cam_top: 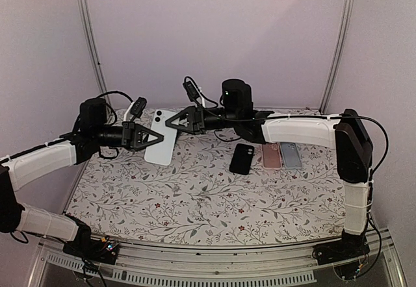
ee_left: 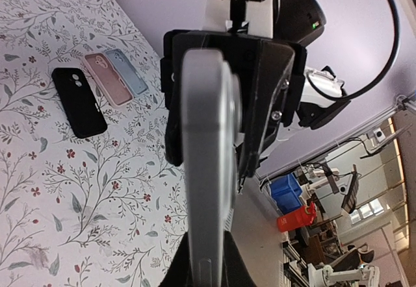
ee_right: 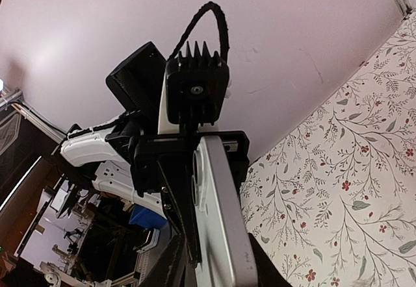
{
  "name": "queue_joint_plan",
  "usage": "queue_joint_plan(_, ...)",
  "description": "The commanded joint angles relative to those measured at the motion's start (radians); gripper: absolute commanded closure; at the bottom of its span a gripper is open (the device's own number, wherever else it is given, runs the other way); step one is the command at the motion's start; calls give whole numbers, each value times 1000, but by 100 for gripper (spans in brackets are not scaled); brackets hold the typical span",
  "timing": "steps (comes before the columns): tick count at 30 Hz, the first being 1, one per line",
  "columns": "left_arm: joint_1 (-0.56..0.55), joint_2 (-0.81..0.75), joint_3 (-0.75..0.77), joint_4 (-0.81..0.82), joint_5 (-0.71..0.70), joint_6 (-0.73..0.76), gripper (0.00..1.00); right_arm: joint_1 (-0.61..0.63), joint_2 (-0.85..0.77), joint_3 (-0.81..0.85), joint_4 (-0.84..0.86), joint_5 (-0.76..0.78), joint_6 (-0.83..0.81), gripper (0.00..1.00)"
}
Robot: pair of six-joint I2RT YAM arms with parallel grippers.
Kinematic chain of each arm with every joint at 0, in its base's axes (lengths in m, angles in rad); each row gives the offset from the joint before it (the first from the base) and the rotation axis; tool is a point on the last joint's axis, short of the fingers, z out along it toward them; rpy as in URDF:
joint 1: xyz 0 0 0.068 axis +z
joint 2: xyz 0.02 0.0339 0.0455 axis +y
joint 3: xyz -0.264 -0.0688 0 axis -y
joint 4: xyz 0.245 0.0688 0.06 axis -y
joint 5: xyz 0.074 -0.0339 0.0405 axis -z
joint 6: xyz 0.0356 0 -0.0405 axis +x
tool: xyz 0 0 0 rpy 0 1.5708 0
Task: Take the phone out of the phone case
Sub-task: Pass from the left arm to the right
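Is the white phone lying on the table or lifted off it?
Lifted: the phone is held above the table between the left gripper and right gripper.

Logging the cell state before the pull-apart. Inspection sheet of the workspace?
Surface: floral mat, flat, nothing spilled.
Job's things: phone held off the mat between both grippers; its case can't be told apart from it.
Clutter: black case, pink case and blue case, flat in a row on the right.
Grippers: left gripper shut on the phone; right gripper has its fingers around the phone's other end, clamp unclear.
Cables: black cable runs along the right arm; loops at both wrists.
Surroundings: plain walls, metal post.
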Motion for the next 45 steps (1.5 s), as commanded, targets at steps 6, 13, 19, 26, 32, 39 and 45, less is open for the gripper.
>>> queue_joint_plan(6,12,6,-28,46,52,-1,100,-9,31,39,29,-51,-6,77)
queue_joint_plan(13,11,11,-33,46,60,2,100,-17,39,53,15,-72,-11,88)
queue_joint_plan(19,10,16,-39,49,55,-9,100,-20,46,56,1,-81,-24,97)
queue_joint_plan(26,10,4,-50,43,46,-13,96,-19,58,64,-1,-90,-29,100)
queue_joint_plan(32,11,-4,-52,43,37,-21,92,-21,54,63,-4,-88,-34,100)
queue_joint_plan(39,10,-14,-59,46,23,-24,84,-22,51,61,-10,-81,-35,100)
queue_joint_plan(45,10,-9,-55,68,26,-33,66,-35,47,50,-31,-61,-44,100)
